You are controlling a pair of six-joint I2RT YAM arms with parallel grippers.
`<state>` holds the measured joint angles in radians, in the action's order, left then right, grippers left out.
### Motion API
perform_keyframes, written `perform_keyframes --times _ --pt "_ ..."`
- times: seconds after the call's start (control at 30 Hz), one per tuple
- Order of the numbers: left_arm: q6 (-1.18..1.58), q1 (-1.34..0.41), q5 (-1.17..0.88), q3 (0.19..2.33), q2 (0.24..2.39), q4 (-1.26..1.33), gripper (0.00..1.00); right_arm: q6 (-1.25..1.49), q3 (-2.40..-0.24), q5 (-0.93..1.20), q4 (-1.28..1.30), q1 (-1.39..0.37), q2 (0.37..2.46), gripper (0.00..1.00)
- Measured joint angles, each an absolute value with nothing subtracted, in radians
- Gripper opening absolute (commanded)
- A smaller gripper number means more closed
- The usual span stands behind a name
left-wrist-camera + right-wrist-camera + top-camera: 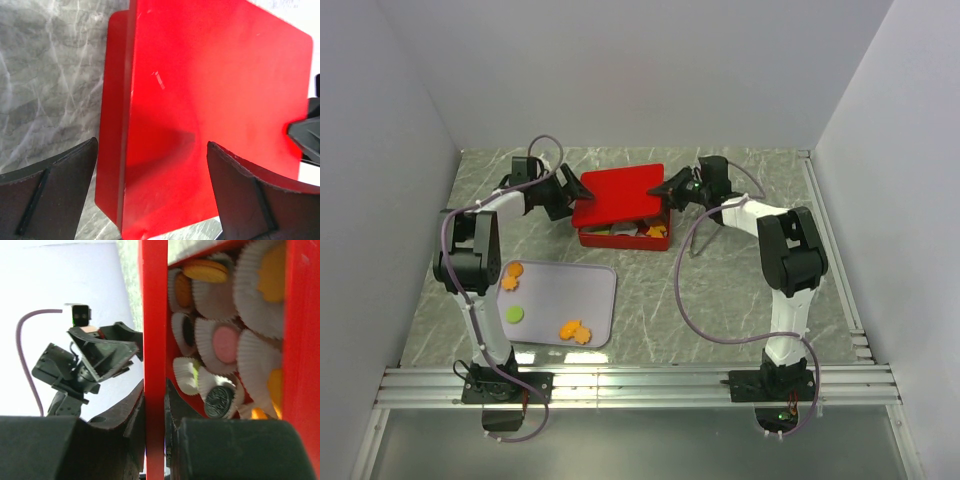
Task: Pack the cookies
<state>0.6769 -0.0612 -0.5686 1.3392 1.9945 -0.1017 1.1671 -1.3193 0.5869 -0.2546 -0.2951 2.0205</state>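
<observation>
Partly packed, with the lid half over the box

Nearest, five cookies point(514, 314) lie loose on the grey tray point(600, 285), not yet packed. Beyond, the red box point(605, 241) holds others in paper cups point(252, 347). The right gripper point(155, 400) pinches the red lid point(620, 190), which is tilted above the box. The left gripper point(152, 165) gapes wide around the lid's other edge, gripping nothing.

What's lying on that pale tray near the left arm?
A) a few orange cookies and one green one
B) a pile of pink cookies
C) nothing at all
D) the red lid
A: the tray carries orange cookies in two spots and a single green cookie, while the red lid is farther back, off the tray.
</observation>
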Motion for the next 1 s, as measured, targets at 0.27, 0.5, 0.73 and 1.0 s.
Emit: perform_keyframes --times 0.27,0.5,0.73,1.0 --pt "0.639 -0.094 -0.57 1.343 1.995 -0.142 0.91 1.181 -1.235 0.583 -0.299 -0.297 1.985 0.1" --pt "0.595 -0.126 -0.534 1.357 1.995 -0.208 0.9 1.158 -1.181 0.556 -0.295 -0.299 1.958 0.31" --pt "0.585 -0.147 -0.484 1.443 2.008 -0.307 0.9 1.112 -1.172 0.496 -0.216 -0.299 1.956 0.45" --pt "0.583 -0.154 -0.434 1.557 2.047 -0.39 0.9 1.082 -1.181 0.464 -0.119 -0.297 1.94 0.51"
